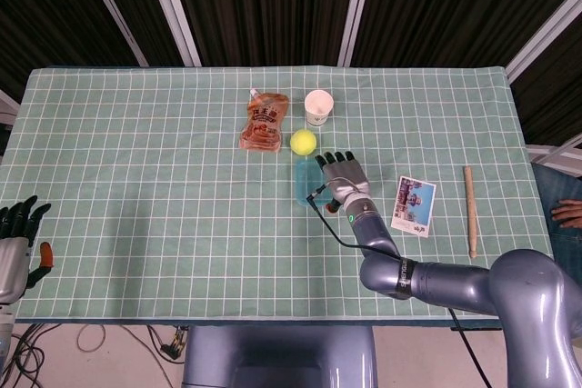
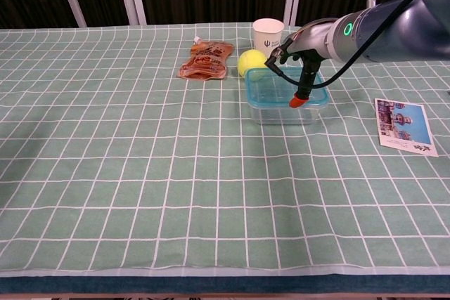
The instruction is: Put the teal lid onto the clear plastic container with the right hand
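Note:
The clear plastic container (image 2: 280,114) stands behind the table's middle, and the teal lid (image 2: 270,86) lies flat on its rim. In the head view the container (image 1: 303,186) shows just left of my right hand (image 1: 343,177). My right hand (image 2: 301,50) hovers over the container's far right part with its fingers spread and nothing in them. Its orange-tipped thumb points down, close above the lid; I cannot tell whether it touches. My left hand (image 1: 18,235) hangs off the table's near left edge, fingers apart and empty.
An orange pouch (image 2: 206,60), a yellow ball (image 2: 249,61) and a white paper cup (image 2: 268,33) stand just behind the container. A photo card (image 2: 402,125) lies to the right. A wooden stick (image 1: 470,211) lies further right.

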Tool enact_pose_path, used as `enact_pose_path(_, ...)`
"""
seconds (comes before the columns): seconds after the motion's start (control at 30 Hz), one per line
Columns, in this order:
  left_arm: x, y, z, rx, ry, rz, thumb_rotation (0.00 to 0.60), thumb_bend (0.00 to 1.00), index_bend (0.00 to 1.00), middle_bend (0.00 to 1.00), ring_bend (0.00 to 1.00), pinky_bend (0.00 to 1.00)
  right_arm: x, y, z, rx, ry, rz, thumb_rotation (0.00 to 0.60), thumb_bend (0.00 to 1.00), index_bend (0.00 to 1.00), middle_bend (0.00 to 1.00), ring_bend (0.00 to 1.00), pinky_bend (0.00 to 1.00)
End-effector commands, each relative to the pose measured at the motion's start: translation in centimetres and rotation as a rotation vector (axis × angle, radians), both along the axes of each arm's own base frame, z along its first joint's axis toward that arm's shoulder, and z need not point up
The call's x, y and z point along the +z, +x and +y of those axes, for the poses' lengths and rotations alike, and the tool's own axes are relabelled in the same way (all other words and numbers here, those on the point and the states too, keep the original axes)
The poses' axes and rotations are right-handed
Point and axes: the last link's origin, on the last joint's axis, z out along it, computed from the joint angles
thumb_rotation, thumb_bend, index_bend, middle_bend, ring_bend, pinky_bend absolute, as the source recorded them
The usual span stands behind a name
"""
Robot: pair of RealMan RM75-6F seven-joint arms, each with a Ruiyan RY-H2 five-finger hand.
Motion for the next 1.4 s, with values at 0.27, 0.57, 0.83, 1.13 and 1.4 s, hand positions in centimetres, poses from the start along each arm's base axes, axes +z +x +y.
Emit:
enact_pose_path(0.27,0.1,0.0,0.0,0.002,0.002,0.001,0.600,0.64,0.11,0.00,0.00,0.00,1.1,0.3,-0.1,-0.010,-0.010,-0.020,0.600,0.30,0.04,0.06,0.00,0.00)
enact_pose_path(0.57,0.1,-0.1,0.0,0.003,0.004,0.003,0.600,0.64,0.11,0.00,0.00,0.00,5.2,-0.8,0.2,-0.031,-0.112,-0.128,0.600,0.30,0.04,0.20,0.00,0.00)
enact_pose_path(0.83,0.1,0.0,0.0,0.000,0.003,0.003,0.600,0.64,0.11,0.00,0.00,0.00,7.1,-3.5,3.0,0.017,-0.168,-0.238,0.600,0.30,0.30,0.31,0.07,0.00)
enact_pose_path(1.13,-0.1,0.1,-0.1,-0.013,-0.006,0.000,0.600,0.64,0.11,0.00,0.00,0.00,8.2,-6.1,5.4,0.029,-0.210,-0.282,0.600,0.45,0.56,0.31,0.09,0.00)
enact_pose_path(1.4,-0.2,0.4,-0.4,-0.030,-0.010,-0.001,0.600,0.64,0.11,0.00,0.00,0.00,9.1,-7.7,7.2,0.032,-0.227,-0.262,0.600,0.48,0.61,0.36,0.12,0.00)
